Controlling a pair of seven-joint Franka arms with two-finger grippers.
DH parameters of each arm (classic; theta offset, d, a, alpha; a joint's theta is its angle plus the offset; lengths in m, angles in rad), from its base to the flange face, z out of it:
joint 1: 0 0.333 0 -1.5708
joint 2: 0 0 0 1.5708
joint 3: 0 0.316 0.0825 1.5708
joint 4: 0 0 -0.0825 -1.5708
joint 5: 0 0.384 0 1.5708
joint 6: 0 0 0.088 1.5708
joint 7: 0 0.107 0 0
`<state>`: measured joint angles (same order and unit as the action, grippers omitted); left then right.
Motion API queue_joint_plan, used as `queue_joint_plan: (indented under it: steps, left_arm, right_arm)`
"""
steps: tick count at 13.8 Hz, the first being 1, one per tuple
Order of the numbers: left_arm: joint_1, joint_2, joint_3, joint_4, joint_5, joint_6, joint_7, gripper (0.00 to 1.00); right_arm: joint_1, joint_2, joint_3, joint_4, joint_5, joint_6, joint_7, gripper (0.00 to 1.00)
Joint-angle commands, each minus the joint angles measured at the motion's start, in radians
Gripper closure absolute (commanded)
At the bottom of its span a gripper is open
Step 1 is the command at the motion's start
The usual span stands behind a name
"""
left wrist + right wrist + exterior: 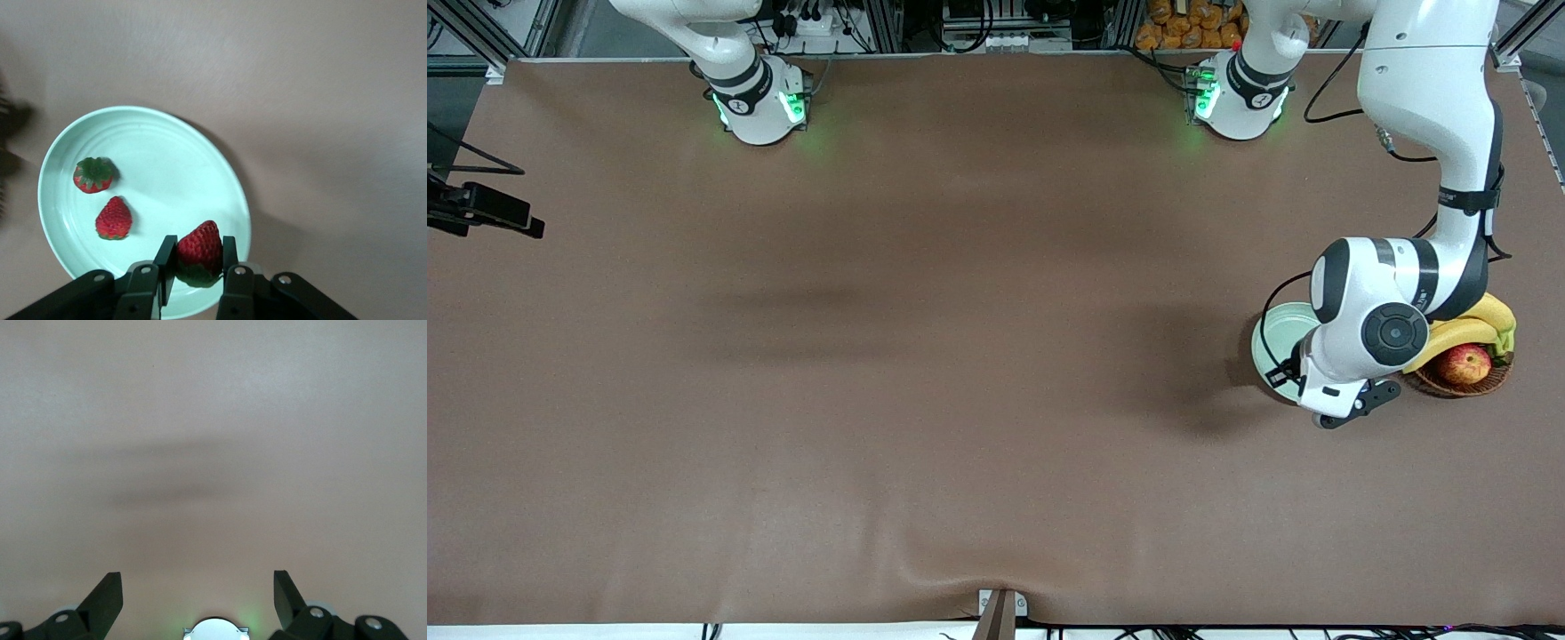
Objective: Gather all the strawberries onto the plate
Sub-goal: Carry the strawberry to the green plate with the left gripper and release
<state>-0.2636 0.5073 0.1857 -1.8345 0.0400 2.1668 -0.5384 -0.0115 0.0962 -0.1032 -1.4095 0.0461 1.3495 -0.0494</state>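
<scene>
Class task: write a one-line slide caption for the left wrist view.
Left gripper holds the third strawberry over the plate, two strawberries already in it.

Both arms are glossy white with rounded shells and black bands at the joints. Each base (760, 107) glows green at its foot, near the table (925, 356) edge by the rack. The left arm (1432, 133) carries a thin black cable clipped along its forearm and a black strap round it. Its wrist ends in a white drum with a dark grey round cap (1394, 333) and black ring. The fingers (150, 287) are matte black, angular, each with a small silver screw.
</scene>
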Motion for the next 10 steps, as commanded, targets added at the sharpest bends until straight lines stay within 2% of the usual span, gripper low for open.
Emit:
queue_joint_plan:
  steps: [1,3,4,6,7,10]
  left_arm:
    - [0.001,0.025,-0.009,-0.017,-0.017,0.002,0.066,1.00]
    - [0.020,0.033,-0.009,-0.023,-0.017,0.002,0.093,1.00]
    - [0.024,0.034,-0.011,-0.026,-0.017,0.002,0.116,0.89]
    - [0.040,0.037,-0.011,-0.029,-0.017,0.002,0.173,0.11]
    - [0.037,0.036,-0.009,-0.029,-0.018,0.002,0.178,0.00]
    - [0.037,-0.010,-0.009,-0.020,-0.019,-0.001,0.170,0.00]
  right_arm:
    - [-0.013,-0.003,0.008,0.006,0.003,0.000,0.011,0.00]
    - [-0.019,-0.001,0.007,0.006,0.009,0.000,0.009,0.00]
    - [-0.018,-0.001,0.007,0.006,0.009,0.002,0.009,0.00]
    - [-0.016,-0.001,0.007,0.006,0.009,0.000,0.011,0.00]
    - [-0.016,-0.001,0.007,0.006,0.009,0.002,0.011,0.00]
    - [-0.019,0.000,0.007,0.006,0.008,0.002,0.009,0.00]
